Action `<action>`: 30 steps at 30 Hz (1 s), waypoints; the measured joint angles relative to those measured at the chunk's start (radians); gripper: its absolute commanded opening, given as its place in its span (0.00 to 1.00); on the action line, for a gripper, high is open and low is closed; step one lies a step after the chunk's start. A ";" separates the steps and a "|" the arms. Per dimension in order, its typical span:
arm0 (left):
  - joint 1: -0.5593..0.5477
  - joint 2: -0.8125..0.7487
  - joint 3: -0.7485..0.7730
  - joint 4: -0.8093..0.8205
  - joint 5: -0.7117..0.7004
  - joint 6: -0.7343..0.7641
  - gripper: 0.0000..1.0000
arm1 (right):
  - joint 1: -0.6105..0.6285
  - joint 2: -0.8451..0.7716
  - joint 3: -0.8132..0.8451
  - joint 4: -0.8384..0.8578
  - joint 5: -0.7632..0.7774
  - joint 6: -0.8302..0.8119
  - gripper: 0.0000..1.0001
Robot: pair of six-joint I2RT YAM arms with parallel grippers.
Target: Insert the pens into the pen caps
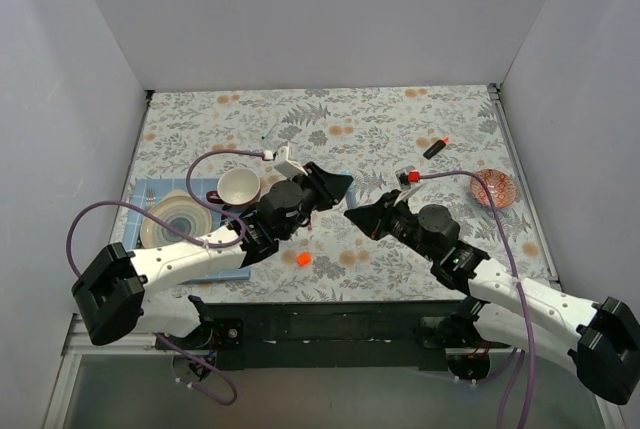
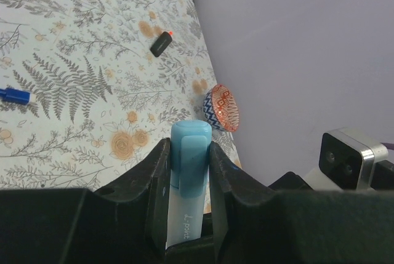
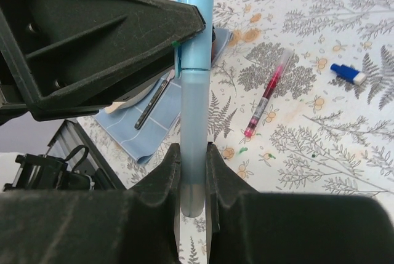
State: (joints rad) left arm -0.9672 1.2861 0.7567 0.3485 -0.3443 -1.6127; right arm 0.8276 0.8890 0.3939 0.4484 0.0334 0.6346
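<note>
A light blue pen [image 3: 196, 92] hangs above the table, held by both grippers. My left gripper [image 2: 189, 148] is shut on its brighter blue clip end [image 2: 191, 144]. My right gripper [image 3: 192, 151] is shut on the pale barrel's other end. In the top view the two grippers meet tip to tip [image 1: 345, 204]. A black pen with an orange-red end [image 1: 435, 147] lies at the far right [image 2: 160, 44]. An orange pen cap [image 1: 303, 258] lies near the front edge. A dark blue pen cap [image 3: 348, 74] lies on the cloth [image 2: 15, 96].
A clear pen with red ink [image 3: 266, 101] lies on the cloth under the grippers. A patterned bowl [image 1: 493, 188] stands at the right. On the left, a blue mat [image 1: 140, 194] carries a plate [image 1: 180, 221] and dark cutlery [image 3: 151, 105], with a cup [image 1: 239, 186] beside.
</note>
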 measured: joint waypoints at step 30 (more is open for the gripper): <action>-0.128 -0.297 0.054 -0.118 0.439 0.291 0.80 | -0.017 -0.432 -0.002 0.027 -0.319 -0.072 0.01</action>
State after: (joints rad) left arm -1.0950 0.9890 0.8104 0.2302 0.0952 -1.3220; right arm 0.8108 0.4572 0.3920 0.4755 -0.2855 0.5629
